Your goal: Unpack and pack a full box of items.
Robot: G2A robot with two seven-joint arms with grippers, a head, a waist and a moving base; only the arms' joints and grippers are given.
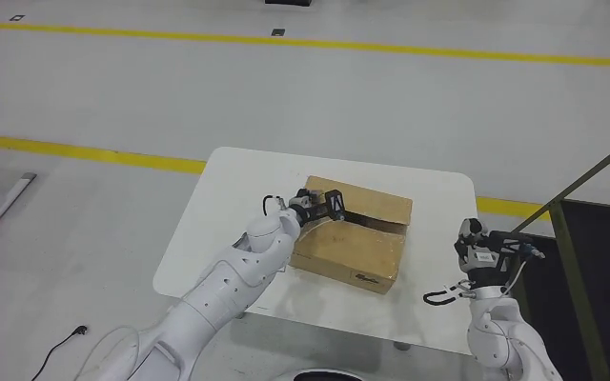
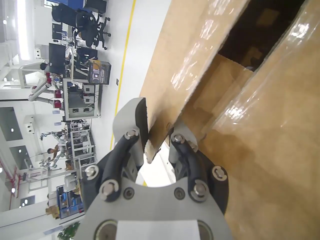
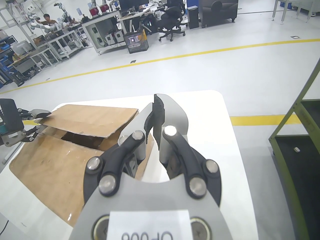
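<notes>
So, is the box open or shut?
Partly open: the left gripper holds one flap raised, leaving a dark gap; the other flap lies flat.

Up close, right gripper (image 3: 155, 112) over the white desk (image 3: 205, 156), fingers pressed together. Beyond, a cardboard box (image 3: 57, 166) lying on the desk, one flap (image 3: 92, 119) lifted off a dark gap, its corner pinched by left gripper (image 3: 40, 121). Just beside the desk, a green rack (image 3: 288, 116).

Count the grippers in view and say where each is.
2. The left gripper is clamped on a corner of the cardboard box's raised flap; the right gripper is shut, by the table's edge, apart from the box.
</notes>
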